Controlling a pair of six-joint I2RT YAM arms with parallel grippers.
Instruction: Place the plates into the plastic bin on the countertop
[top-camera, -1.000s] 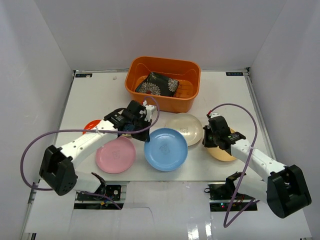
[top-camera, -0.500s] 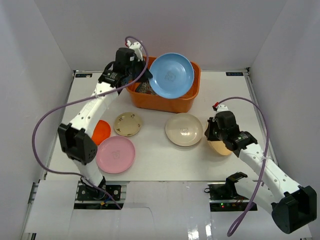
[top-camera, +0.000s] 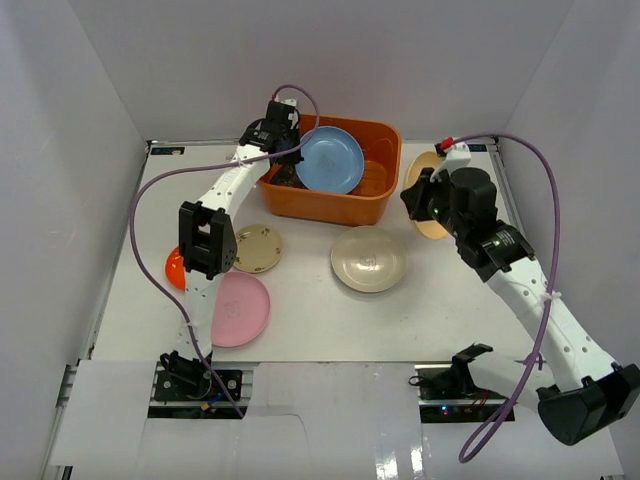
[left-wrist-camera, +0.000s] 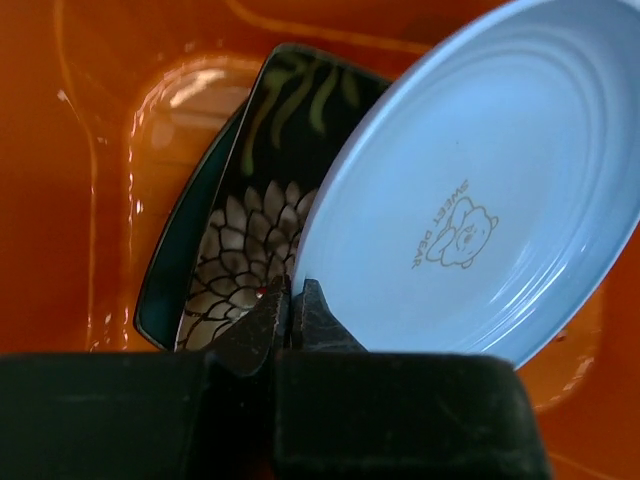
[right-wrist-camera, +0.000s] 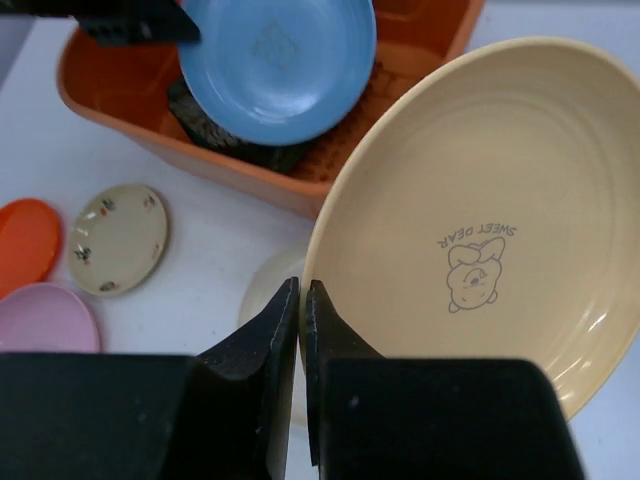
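My left gripper (left-wrist-camera: 291, 305) is shut on the rim of the blue plate (left-wrist-camera: 470, 190), held tilted inside the orange plastic bin (top-camera: 345, 207) over the black flowered square plate (left-wrist-camera: 240, 240). In the top view the blue plate (top-camera: 330, 160) leans in the bin's middle. My right gripper (right-wrist-camera: 302, 300) is shut on the edge of the yellow-tan plate (right-wrist-camera: 490, 230), lifted off the countertop (top-camera: 330, 320) just right of the bin; from above that plate (top-camera: 432, 195) shows beside the gripper. The cream plate (top-camera: 368, 259), small beige plate (top-camera: 256, 248), pink plate (top-camera: 238, 309) and orange-red plate (top-camera: 175, 267) lie flat.
White walls enclose the countertop on three sides. The left arm (top-camera: 205, 235) stretches from the near edge up to the bin, passing over the orange-red plate. A purple cable (top-camera: 545, 230) loops high over the right arm.
The left gripper has lowered the blue plate from above the bin down into it. The right gripper has lifted the yellow-tan plate off the countertop and carried it up toward the bin's right side.
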